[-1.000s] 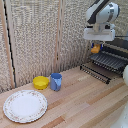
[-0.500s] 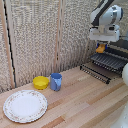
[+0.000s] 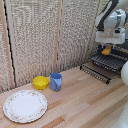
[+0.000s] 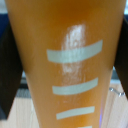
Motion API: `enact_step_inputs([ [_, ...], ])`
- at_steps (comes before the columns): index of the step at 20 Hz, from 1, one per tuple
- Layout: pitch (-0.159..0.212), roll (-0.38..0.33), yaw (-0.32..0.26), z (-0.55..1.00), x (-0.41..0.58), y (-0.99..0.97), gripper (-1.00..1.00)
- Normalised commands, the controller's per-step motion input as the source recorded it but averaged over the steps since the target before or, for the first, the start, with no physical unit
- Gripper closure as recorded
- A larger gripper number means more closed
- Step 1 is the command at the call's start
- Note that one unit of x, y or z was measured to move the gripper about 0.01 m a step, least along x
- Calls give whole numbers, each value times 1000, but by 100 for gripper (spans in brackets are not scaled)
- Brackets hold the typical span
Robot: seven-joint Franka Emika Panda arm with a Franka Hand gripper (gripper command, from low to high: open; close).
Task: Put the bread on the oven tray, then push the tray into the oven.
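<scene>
My clamp (image 3: 106, 48), a white boxy block on the white and grey arm, hangs at the exterior view's right, above the oven pan (image 3: 109, 62). It is shut on the bread (image 3: 106, 50), a small orange-tan piece that hangs just above the pan's dark metal bars. In the wrist view the bread (image 4: 65, 60) fills nearly the whole picture, orange with pale stripes, between dark fingers (image 4: 9, 75) at the sides. The pan sits pulled out above the oven's open door (image 3: 95, 72). The oven body is mostly out of view at the right edge.
A blue cup (image 3: 56, 81) and a yellow bowl (image 3: 41, 82) stand mid-table. A patterned white plate (image 3: 25, 106) lies near the front at the exterior view's left. A woven screen (image 3: 45, 35) backs the wooden table (image 3: 85, 102).
The clamp with the bread has moved slightly toward the exterior view's right and a little lower over the pan. Nothing else has moved.
</scene>
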Motion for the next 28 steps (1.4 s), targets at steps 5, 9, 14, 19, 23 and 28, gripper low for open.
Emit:
enact_step_inputs([
  [5, -34, 74, -15, -61, 78, -574, 100],
  [9, -81, 54, 0, -19, 319, -401, 100],
  [14, -52, 37, 0, 0, 285, -171, -100],
  [19, 1, 3, 0, 0, 165, -9, -100],
  [23, 0, 0, -6, 0, 51, 15, -100],
  [28, -10, -122, -48, 170, -109, 443, -100],
])
